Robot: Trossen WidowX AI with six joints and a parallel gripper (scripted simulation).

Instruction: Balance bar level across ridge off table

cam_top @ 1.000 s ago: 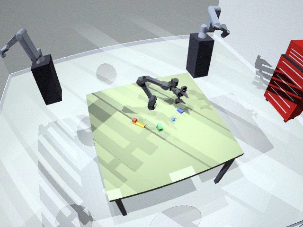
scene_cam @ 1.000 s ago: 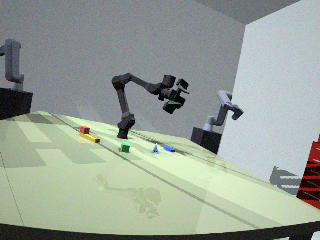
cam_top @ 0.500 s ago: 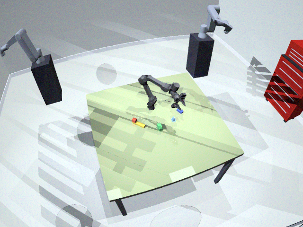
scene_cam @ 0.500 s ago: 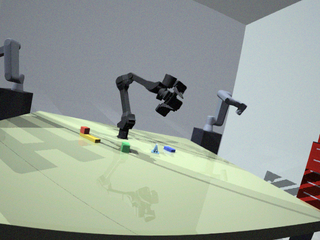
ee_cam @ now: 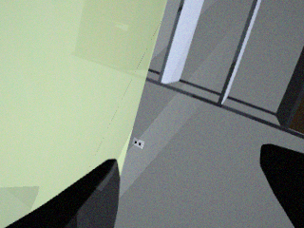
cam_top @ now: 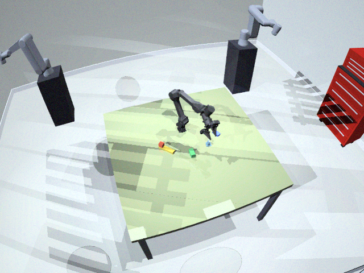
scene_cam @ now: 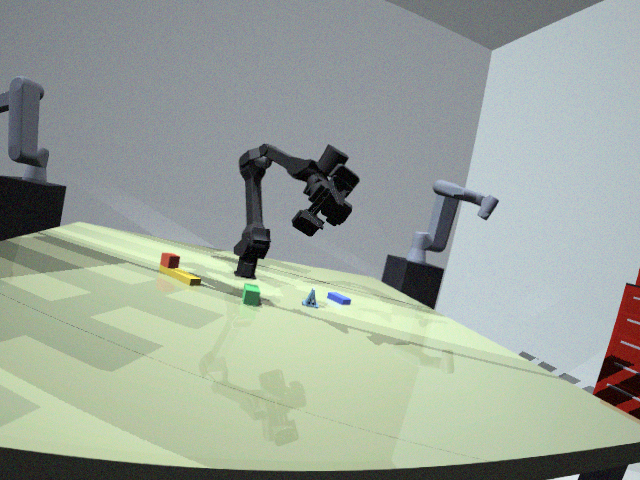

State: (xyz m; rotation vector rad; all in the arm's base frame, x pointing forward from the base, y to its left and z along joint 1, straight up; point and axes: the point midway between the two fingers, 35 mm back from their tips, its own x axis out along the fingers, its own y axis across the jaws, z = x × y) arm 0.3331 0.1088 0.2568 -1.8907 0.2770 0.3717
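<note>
A yellow bar point(cam_top: 169, 149) point(scene_cam: 183, 276) lies on the table point(cam_top: 211, 182) point(scene_cam: 361, 372) point(ee_cam: 47, 95). A red block point(cam_top: 161, 144) point(scene_cam: 170, 259) sits on the bar's left end. A small light-blue ridge point(cam_top: 208, 144) point(scene_cam: 310, 299) with a peaked shape stands on the table, well to the right of the bar. My gripper point(cam_top: 212, 136) point(scene_cam: 323, 222) point(ee_cam: 190, 161) is open and empty. It is tilted and high above the table on the ridge's side, away from the bar. The wrist view shows neither bar nor ridge.
A green block point(cam_top: 192, 152) point(scene_cam: 251, 295) stands between bar and ridge. A dark blue block point(cam_top: 218, 133) point(scene_cam: 339, 298) lies just beyond the ridge, partly behind my finger in the top view. Two grey arms stand on black pedestals off the table.
</note>
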